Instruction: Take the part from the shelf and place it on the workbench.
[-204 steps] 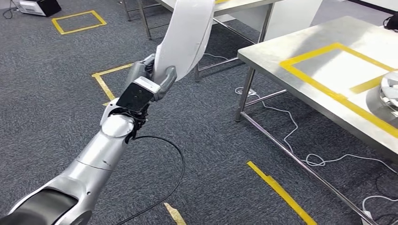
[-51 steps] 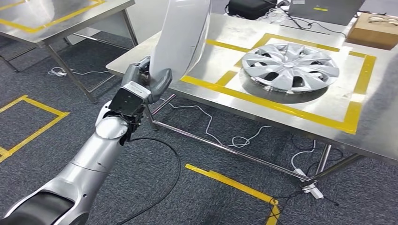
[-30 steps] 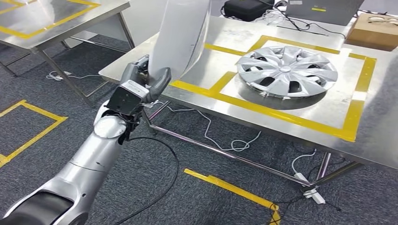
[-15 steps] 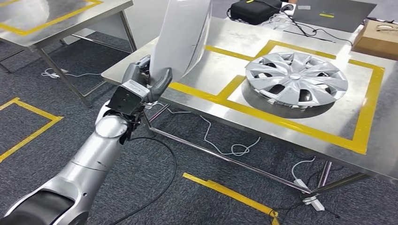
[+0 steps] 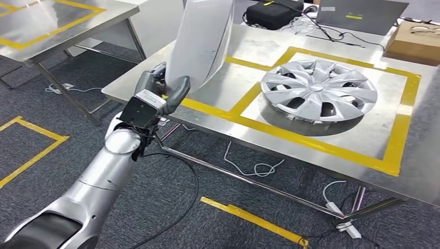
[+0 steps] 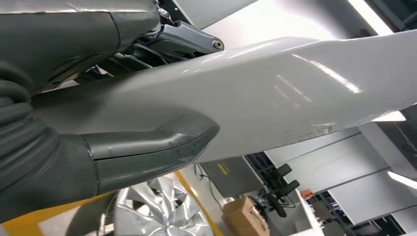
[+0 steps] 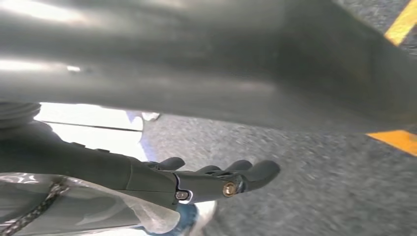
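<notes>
The left hand (image 5: 158,96) grips the lower end of a long, curved white panel part (image 5: 202,39), thumb on one face and darker fingers on the other. The part rises upright from the hand, over the near-left edge of the steel surface (image 5: 244,129), not resting on it. In the left wrist view the thumb (image 6: 152,150) presses against the glossy part (image 6: 275,98). A silver hubcap (image 5: 319,93) lies inside a yellow tape frame (image 5: 399,129), well apart from the hand. The right hand (image 7: 211,182) holds nothing, its fingers extended, above grey carpet (image 7: 314,177).
</notes>
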Controlling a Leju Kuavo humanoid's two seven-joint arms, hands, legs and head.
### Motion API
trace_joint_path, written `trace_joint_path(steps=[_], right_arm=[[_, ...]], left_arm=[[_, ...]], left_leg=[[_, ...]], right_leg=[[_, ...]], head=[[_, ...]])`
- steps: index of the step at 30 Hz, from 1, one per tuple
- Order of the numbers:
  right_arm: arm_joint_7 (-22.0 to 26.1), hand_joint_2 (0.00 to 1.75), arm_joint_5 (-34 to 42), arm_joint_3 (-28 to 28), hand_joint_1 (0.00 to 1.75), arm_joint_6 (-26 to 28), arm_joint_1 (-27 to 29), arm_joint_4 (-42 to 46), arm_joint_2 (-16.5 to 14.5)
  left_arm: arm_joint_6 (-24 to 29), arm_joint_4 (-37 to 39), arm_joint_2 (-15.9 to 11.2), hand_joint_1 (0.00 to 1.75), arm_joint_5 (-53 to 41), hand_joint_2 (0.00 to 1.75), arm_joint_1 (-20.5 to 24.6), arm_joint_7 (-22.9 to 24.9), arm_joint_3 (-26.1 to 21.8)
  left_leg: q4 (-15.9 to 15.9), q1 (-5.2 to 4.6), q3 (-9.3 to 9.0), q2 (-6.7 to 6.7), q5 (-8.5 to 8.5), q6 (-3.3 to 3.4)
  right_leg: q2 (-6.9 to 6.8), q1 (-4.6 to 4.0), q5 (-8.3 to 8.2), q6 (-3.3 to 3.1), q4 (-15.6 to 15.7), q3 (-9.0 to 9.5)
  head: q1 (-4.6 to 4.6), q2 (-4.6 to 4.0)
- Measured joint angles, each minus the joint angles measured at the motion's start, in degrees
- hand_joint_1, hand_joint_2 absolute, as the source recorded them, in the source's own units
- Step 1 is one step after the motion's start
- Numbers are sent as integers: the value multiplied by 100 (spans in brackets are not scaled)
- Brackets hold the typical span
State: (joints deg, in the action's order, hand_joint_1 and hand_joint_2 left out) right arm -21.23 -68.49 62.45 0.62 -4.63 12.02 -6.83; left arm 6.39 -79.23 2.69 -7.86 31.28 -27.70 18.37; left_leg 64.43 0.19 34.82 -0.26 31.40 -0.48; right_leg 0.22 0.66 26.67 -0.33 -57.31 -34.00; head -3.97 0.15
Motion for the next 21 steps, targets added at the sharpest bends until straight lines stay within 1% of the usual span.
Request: trace_joint_path(steps=[1, 2, 3, 4, 5, 6, 7, 8, 9, 10, 12, 13, 14, 15, 16, 17, 18, 19, 20, 21], right_arm=[[1, 0, 0, 0, 0, -1, -2, 0, 1], [1, 0, 1, 0, 0, -2, -3, 0, 0], [1, 0, 1, 1, 0, -3, -1, 0, -1], [1, 0, 1, 1, 0, -3, 4, 0, -1], [-1, 0, 1, 2, 0, -3, 10, 0, -1], [-1, 0, 1, 2, 0, -3, 14, 0, -1], [-2, 0, 1, 2, 0, -3, 14, 0, -1], [-2, 0, 1, 2, 0, -3, 10, 0, -1], [-1, 0, 1, 2, 0, -3, 2, 0, -1], [0, 0, 1, 2, 0, -3, -5, 0, -1], [2, 0, 1, 2, 0, -3, -16, 1, -1], [4, 0, 0, 2, 0, -2, -16, 1, 0], [5, 0, -1, 2, 0, -1, -17, 2, 1], [7, 0, -1, 2, 0, -1, -16, 2, 1], [8, 0, -1, 2, 0, 0, -14, 2, 1], [8, 0, -2, 2, 0, 0, -10, 2, 0], [9, 0, -3, 2, 0, -1, -4, 2, -1], [9, 0, -4, 2, 0, -1, 1, 2, -2], [9, 0, -7, 2, 0, -1, 6, 2, -3], [11, 0, -10, 2, 0, -1, 8, 2, -3]], left_arm=[[-1, 1, -6, 175, 0, 175, -6, -1, 0], [-1, 2, -13, 175, 0, 175, -23, -1, -1], [-1, 3, -21, 175, 1, 175, -42, 0, -1], [-1, 4, -27, 175, 0, 175, -56, 1, -1], [-1, 4, -31, 175, 0, 175, -62, 1, -1], [-1, 4, -34, 175, 0, 175, -63, 1, -1], [-1, 5, -39, 175, 0, 175, -60, 1, -2], [-1, 5, -41, 175, 0, 175, -54, 0, -3], [-1, 6, -43, 175, 0, 175, -51, 0, -4], [-1, 7, -46, 175, 0, 175, -49, 0, -5], [-2, 8, -47, 175, -1, 175, -46, 1, -11], [-2, 9, -46, 175, -2, 175, -42, 1, -15], [-3, 9, -44, 175, -2, 175, -37, 0, -17], [-3, 10, -41, 175, -3, 175, -36, -1, -17], [-3, 13, -40, 175, -3, 175, -38, -1, -18], [-3, 18, -39, 175, -3, 175, -44, -1, -18], [-3, 25, -39, 175, -3, 175, -54, -1, -18], [-3, 31, -39, 175, -3, 175, -63, -1, -18], [-3, 36, -39, 175, -3, 175, -69, -1, -19], [-3, 38, -39, 175, -3, 175, -72, -1, -19]], left_leg=[[388, 10, 217, 1, 137, -20], [736, 20, 433, 1, 227, -36], [951, 28, 593, 1, 231, -45], [960, 33, 660, 1, 117, -45], [754, 36, 620, 1, -100, -38], [396, 37, 501, 2, -369, -23], [36, 29, 361, 3, -568, -6], [-270, 19, 238, 3, -670, 17], [-453, 9, 163, 3, -691, 39], [-516, -5, 132, 1, -641, 65], [-572, 0, 95, -5, -616, 126], [-593, 8, 69, -7, -609, 161], [-615, 19, 41, -8, -605, 193], [-626, 24, 23, -6, -594, 222], [-625, 19, 14, -5, -577, 247], [-623, 13, 8, -4, -561, 263], [-622, 6, -4, -5, -543, 273], [-621, 2, -26, -8, -521, 275], [-620, -1, -60, -12, -495, 271], [-619, -2, -104, -16, -463, 260]], right_leg=[[-2, 0, 28, -20, -1, 28], [1, 0, 56, -28, -2, 57], [5, 0, 86, -28, -2, 91], [10, 0, 117, -23, -4, 134], [14, 0, 151, -14, -4, 185], [17, 0, 188, 0, -4, 239], [19, -8, 226, 23, -6, 285], [24, -17, 260, 52, -11, 308], [27, -24, 283, 84, -10, 316], [27, -28, 299, 119, 0, 317], [16, -19, 331, 186, 16, 318], [9, -15, 378, 216, -39, 292], [5, -13, 468, 238, -208, 204], [3, -7, 597, 253, -504, 35], [1, -6, 739, 263, -891, -192], [1, -3, 848, 272, -1284, -445], [0, -2, 873, 280, -1555, -649], [-1, -1, 780, 283, -1617, -754], [-1, -1, 581, 277, -1457, -743], [-1, -2, 313, 263, -1103, -622]], head=[[-7, 0], [-6, 0], [-8, 0], [-8, 0], [-8, 0], [-7, 0], [-2, 0], [-2, 0], [3, 0], [5, 0], [7, 0], [12, 0], [24, 0], [32, 0], [42, 0], [44, 0], [41, 0], [42, 0], [43, 0], [43, 0]])
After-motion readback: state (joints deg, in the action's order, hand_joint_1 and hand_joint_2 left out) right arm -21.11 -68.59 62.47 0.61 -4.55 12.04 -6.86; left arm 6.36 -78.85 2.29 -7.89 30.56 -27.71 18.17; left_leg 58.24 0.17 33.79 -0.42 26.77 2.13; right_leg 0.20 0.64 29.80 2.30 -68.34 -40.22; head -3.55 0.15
